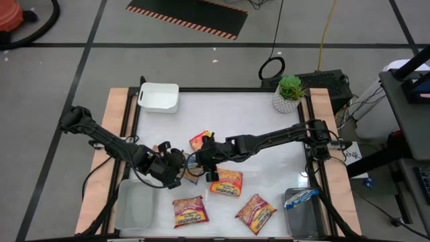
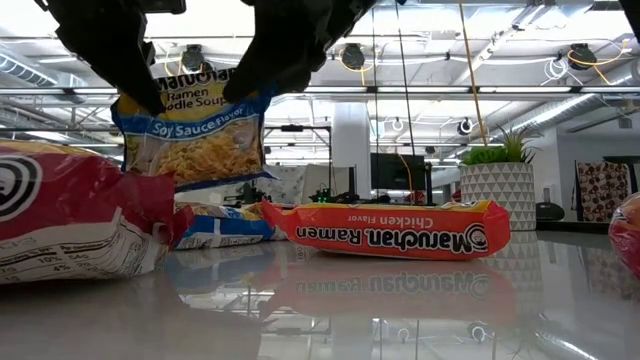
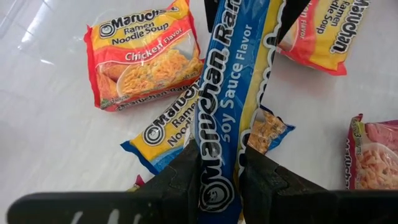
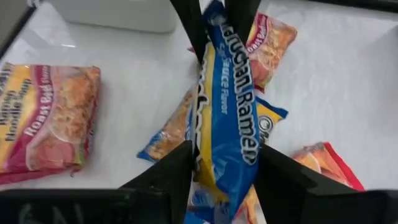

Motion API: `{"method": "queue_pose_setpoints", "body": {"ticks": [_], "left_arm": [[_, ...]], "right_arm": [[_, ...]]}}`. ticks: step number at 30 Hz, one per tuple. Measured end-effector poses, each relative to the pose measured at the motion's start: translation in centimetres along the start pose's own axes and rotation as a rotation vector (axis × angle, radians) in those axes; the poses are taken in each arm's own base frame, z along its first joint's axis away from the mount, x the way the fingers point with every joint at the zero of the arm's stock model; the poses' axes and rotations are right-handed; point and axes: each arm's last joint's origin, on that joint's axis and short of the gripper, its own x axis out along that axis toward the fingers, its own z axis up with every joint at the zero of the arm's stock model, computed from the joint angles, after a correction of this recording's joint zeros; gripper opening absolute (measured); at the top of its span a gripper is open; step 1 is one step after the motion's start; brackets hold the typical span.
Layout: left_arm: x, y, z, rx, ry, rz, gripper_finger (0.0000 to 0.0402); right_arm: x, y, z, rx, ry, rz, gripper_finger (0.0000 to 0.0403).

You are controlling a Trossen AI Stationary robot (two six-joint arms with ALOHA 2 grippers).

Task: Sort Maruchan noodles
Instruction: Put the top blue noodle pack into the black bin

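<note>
From above, both dark arms meet near the middle of the white bench (image 1: 269,111). The left gripper (image 1: 176,165) and the right gripper (image 1: 205,161) face each other closely, with a blue soy sauce packet (image 1: 193,169) between them. Red and orange packets lie just beside and nearer the front edge; a white bin (image 1: 159,97) and a potted plant (image 1: 289,93) sit at the far side.

From bench height, the blue soy sauce packet (image 2: 195,135) hangs in the air, clear of the surface, with dark fingers at its two upper corners. A chicken packet (image 2: 385,230) lies flat to the right of it.

From the left wrist, the left fingers (image 3: 180,180) are clamped on one end of the blue packet (image 3: 233,93), whose long axis runs straight away toward the other arm. Another blue packet (image 3: 168,127) lies on the bench beneath.

From the right wrist, the blue packet (image 4: 227,106) sits between the right fingers (image 4: 168,174), which stand on either side of it, not clearly pinching; I cannot tell whether they grip. The hand-over likely turns on that end-to-end alignment.
</note>
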Motion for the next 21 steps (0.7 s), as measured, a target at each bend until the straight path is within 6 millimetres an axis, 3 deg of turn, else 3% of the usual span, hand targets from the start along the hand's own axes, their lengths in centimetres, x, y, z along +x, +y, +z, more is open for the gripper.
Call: {"method": "queue_pose_setpoints", "body": {"ticks": [10,21], "left_arm": [[0.0,0.0,0.0,0.0,-0.001,0.0,0.0086],[0.01,0.04,0.01,0.0,-0.002,0.006,0.0086]], "right_arm": [[0.0,-0.08,0.21,0.0,-0.022,-0.025,0.0166],[0.01,-0.47,0.13,0.007,-0.013,-0.025,0.0102]]}}
